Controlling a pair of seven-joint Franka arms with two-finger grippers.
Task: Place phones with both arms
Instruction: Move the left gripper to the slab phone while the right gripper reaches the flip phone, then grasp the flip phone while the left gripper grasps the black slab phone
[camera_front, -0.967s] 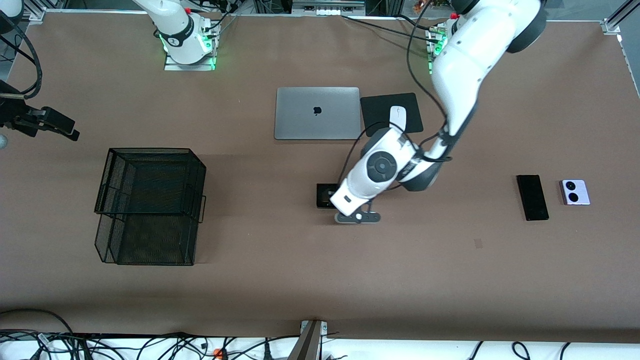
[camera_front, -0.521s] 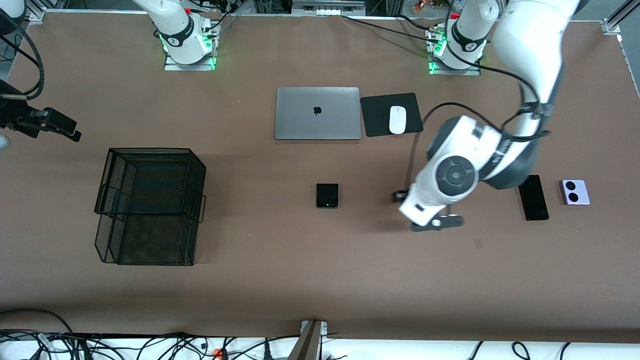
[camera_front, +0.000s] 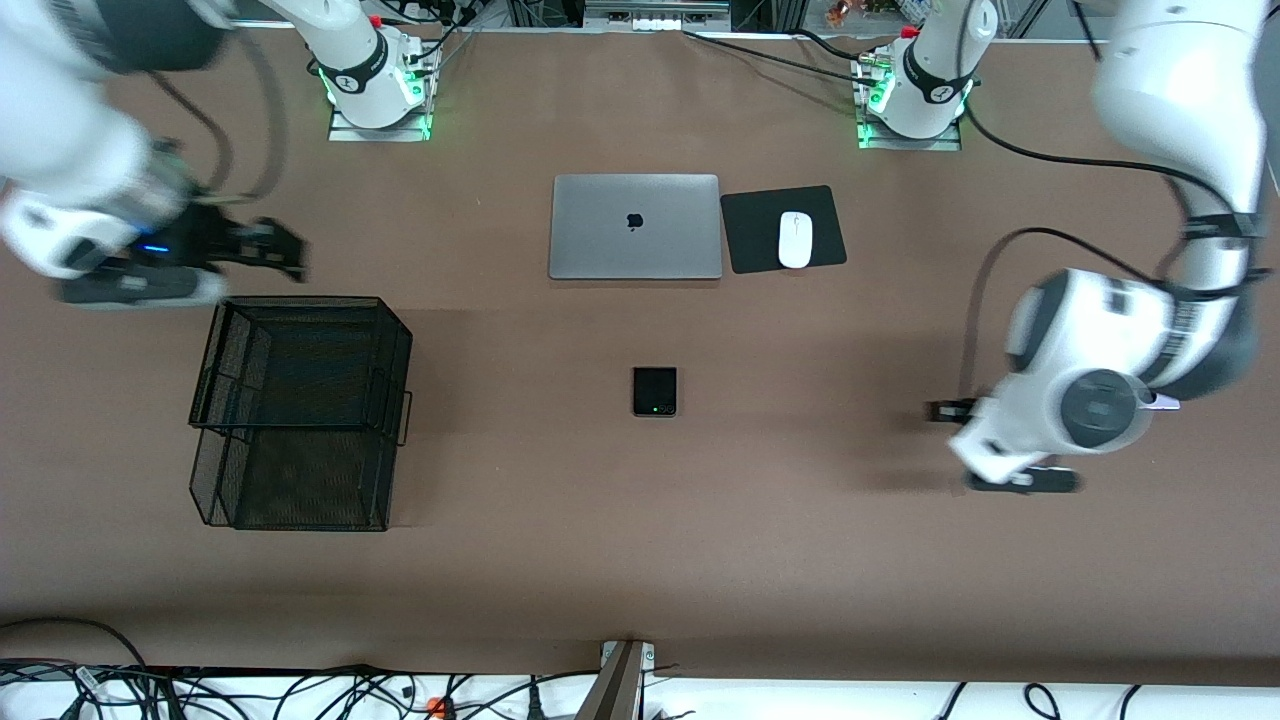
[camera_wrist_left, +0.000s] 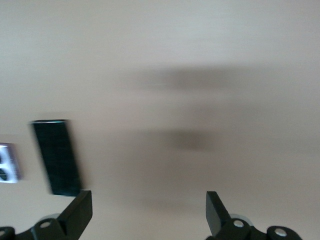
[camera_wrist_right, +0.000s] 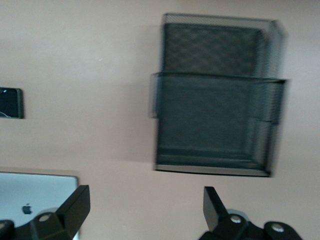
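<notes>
Brown tabletop (camera_front: 560, 520), wide and flat, and dead centre lies the small black flip phone (camera_front: 654, 391), folded shut with a tiny green light showing, well apart from everything else. By my read it's light, rigid and slick on its faces, so the pincer wants its two long edges, coming straight down. Out toward the left arm's end, the long slim black phone (camera_wrist_left: 56, 157) lies flat with the lilac flip phone (camera_wrist_left: 8, 163) just beside it; from the front camera the left arm covers the slab and only a lilac sliver (camera_front: 1164, 402) peeks out. That slab looks thin and glassy, a slip risk, so across its narrow width near the middle is the place. The left pincer (camera_wrist_left: 149, 212) hovers over bare tabletop right beside the slab, fingers spread wide, nothing in them. Over at the right arm's end, the right pincer (camera_wrist_right: 142, 210) hangs above the tabletop next to the black mesh basket (camera_front: 300, 410), fingers likewise apart and empty. Nothing is in the basket yet, so all three phones appear to be waiting. Nearer the bases sit the silver laptop (camera_front: 635, 226) and, beside it, the white mouse (camera_front: 795, 239) on its black pad (camera_front: 752, 232).
</notes>
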